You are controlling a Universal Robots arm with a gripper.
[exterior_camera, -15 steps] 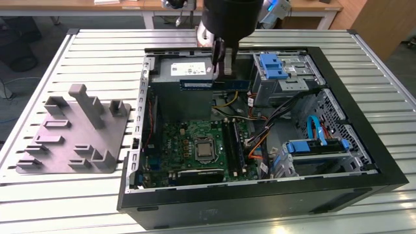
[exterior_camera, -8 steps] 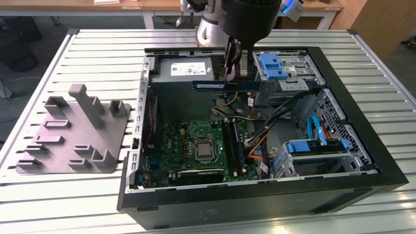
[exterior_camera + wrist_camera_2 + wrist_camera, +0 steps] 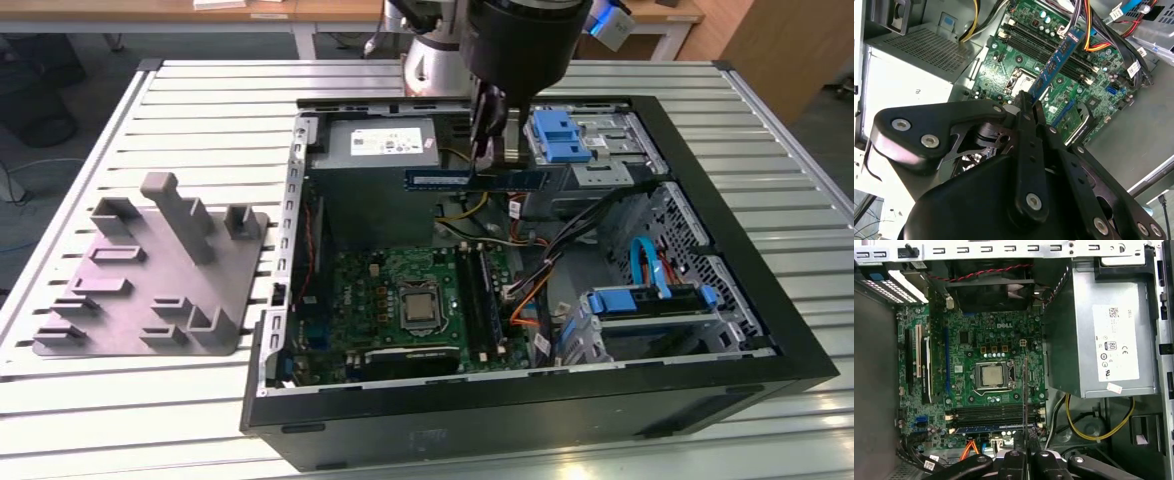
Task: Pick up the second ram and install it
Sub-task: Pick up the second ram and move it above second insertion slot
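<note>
The end effector (image 3: 491,165) pinches the second ram (image 3: 434,179) tight above the motherboard (image 3: 360,290), edge down, likely to fit in.

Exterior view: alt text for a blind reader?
The gripper holds the second ram horizontal over the open computer case, whose green motherboard is exposed. A grey block sits on the slatted table at the exterior view's left.

We saw a silver arm (image 3: 430,62) with a blue cap (image 3: 609,20), ending in black jaws whose linked bars (image 3: 954,120) carried silver screws (image 3: 930,141).
</note>
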